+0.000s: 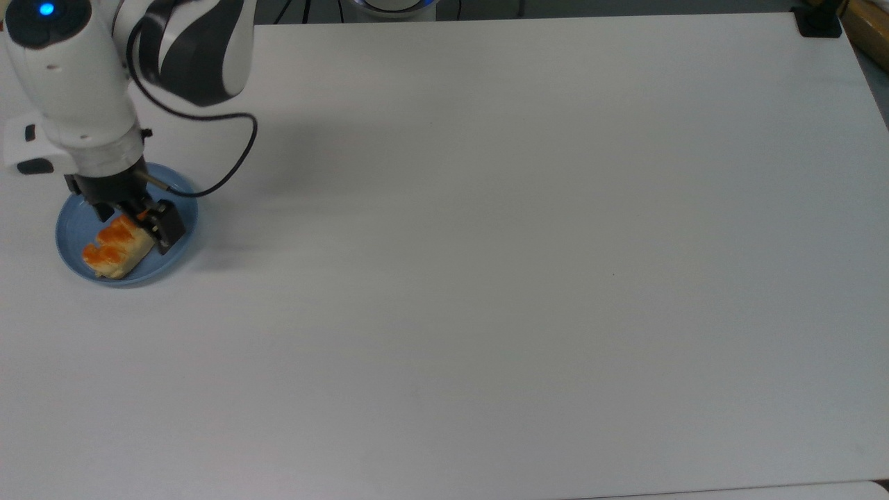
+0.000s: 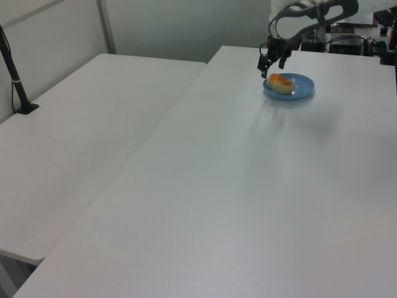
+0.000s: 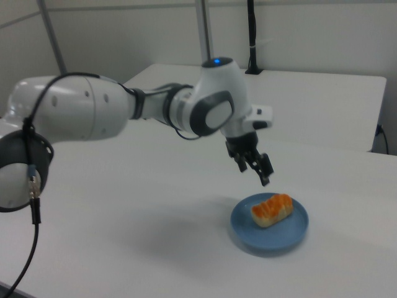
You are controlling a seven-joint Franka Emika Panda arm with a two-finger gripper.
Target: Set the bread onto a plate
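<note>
The bread (image 1: pixel 117 246), a pale roll with glossy orange-brown bumps, lies on the light-blue plate (image 1: pixel 182 208) at the top view's left edge. In the left view the bread (image 2: pixel 280 81) rests on the plate (image 2: pixel 302 93) at the far end of the table. My gripper (image 1: pixel 142 219) hangs open above the roll's end, apart from it, with nothing between its fingers. The right view shows the gripper (image 3: pixel 254 171) lifted above and left of the bread (image 3: pixel 272 210) and the plate (image 3: pixel 273 239). In the left view the gripper (image 2: pixel 271 61) is above the plate's left side.
The arm's black cable (image 1: pixel 239 156) loops beside the plate. A black clamp (image 1: pixel 818 21) sits at the table's far right corner in the top view. A second white table (image 2: pixel 93 124) with a black pole (image 2: pixel 15 81) adjoins on the left view's left.
</note>
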